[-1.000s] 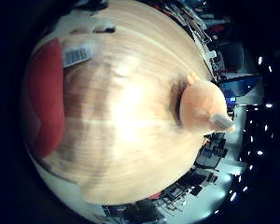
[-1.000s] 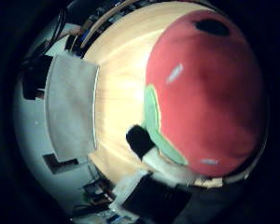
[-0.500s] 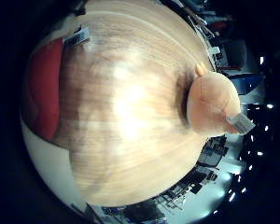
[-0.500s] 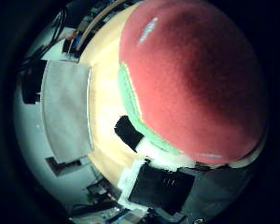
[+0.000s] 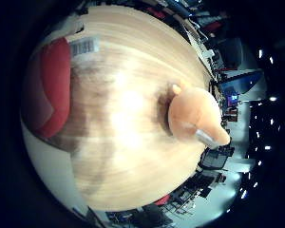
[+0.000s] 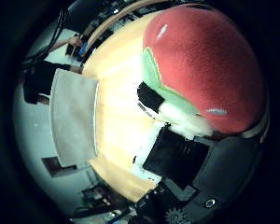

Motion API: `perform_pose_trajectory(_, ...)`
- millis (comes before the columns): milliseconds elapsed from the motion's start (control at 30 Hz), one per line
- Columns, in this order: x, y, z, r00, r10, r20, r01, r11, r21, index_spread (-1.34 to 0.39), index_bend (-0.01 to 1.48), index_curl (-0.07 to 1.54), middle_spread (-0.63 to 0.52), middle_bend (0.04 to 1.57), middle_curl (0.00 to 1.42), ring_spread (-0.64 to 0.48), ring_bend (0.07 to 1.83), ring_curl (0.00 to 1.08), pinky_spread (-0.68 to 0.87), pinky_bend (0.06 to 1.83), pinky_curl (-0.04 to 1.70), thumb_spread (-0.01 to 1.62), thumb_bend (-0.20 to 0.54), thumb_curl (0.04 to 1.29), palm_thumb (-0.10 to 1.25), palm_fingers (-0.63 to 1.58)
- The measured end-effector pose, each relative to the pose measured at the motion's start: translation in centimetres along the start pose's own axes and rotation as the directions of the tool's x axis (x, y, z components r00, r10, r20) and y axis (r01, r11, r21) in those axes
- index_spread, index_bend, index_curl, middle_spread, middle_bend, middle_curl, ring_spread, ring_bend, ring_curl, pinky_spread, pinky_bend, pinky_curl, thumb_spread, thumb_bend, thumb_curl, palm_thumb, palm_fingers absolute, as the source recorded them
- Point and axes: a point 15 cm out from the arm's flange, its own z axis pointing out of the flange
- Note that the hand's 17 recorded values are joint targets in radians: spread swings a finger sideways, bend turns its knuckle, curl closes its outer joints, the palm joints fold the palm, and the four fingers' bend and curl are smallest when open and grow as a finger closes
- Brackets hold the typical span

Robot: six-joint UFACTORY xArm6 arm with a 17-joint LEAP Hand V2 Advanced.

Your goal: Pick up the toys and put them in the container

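A big red plush toy (image 6: 210, 61) with a green rim fills much of the right thumb side palm view, close to the palm. My hand (image 6: 182, 154) reaches in beside it, a black fingertip (image 6: 149, 93) pressed on the green rim, so the hand looks shut on the toy. In the right little finger side palm view the red toy (image 5: 47, 85) sits at the edge with a barcode tag (image 5: 84, 46). An orange plush toy (image 5: 193, 112) lies on the wooden table (image 5: 123, 114), away from the hand. A grey rectangular container (image 6: 73, 117) stands beside the table's edge.
Dark room furniture and lights ring the table in the little finger side view (image 5: 228, 90). A black object (image 6: 37, 79) stands next to the grey container.
Both pictures have shifted, so the hand has moved. The red toy keeps its place against the palm. The orange toy now shows a little nearer the middle of the table.
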Motion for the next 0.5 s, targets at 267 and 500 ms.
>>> perform_pose_trajectory(267, -0.3, -1.0, -6.6, 1.000, -0.003, -0.013, 0.004, 0.997, 0.080, -0.30, 1.02, 0.59, -0.21, 1.21, 0.67, -0.22, 1.37, 0.55, -0.31, 1.26, 0.58, 1.25, -0.002, 0.30, 0.68, 1.28)
perform_pose_trajectory(500, -2.8, -1.8, -12.4, 0.999, -0.038, -0.004, 0.038, 0.987, 0.158, -0.29, 1.03, 0.61, -0.20, 1.23, 0.65, -0.21, 1.38, 0.54, -0.31, 1.26, 0.59, 1.28, -0.011, 0.29, 0.70, 1.27)
